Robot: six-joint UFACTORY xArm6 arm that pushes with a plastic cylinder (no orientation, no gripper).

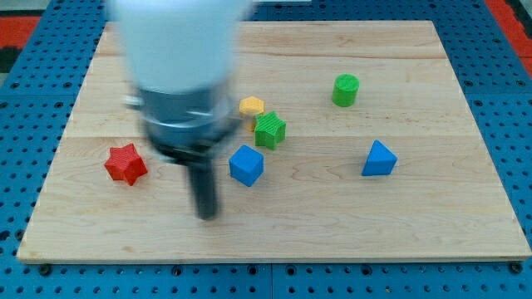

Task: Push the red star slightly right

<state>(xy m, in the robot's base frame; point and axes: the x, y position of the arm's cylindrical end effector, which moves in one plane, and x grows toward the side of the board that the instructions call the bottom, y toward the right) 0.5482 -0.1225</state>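
Observation:
The red star (125,164) lies on the wooden board (432,224) at the view's left. My tip (206,216) is down on the board to the right of the star and a little below it, apart from it. The arm body above the rod is blurred. A blue cube (246,164) sits just right of the rod, above the tip.
A green star-like block (269,129) sits above the blue cube, with a yellow block (251,106) touching its upper left. A green cylinder (346,90) stands toward the view's top right. A blue triangular block (379,159) lies at the right.

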